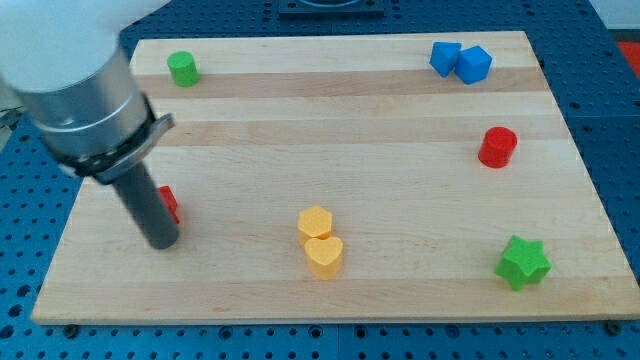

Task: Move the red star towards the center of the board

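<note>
Red star [170, 204] lay near the 9 o'clock edge of the wooden surface [330, 120], mostly hidden behind the dark rod, so only a sliver of red showed and its shape could not be confirmed. No brands, labels or writing could be read anywhere. The arm came in from the 10 o'clock corner, its grey cylindrical body tilted, the rod slanting down toward 5 o'clock. My tip [163, 242] rested just at 6 o'clock of the red sliver, touching or nearly so. No jaws existed on this rod. A green cylinder [183, 68] sat at 11 o'clock, two blue blocks [459, 61] touching at 1 o'clock, a red cylinder [497, 147] at 3 o'clock, a green star [523, 262] at 4 o'clock. A yellow hexagon [314, 222] touched a yellow heart [324, 256] near 6 o'clock.
</note>
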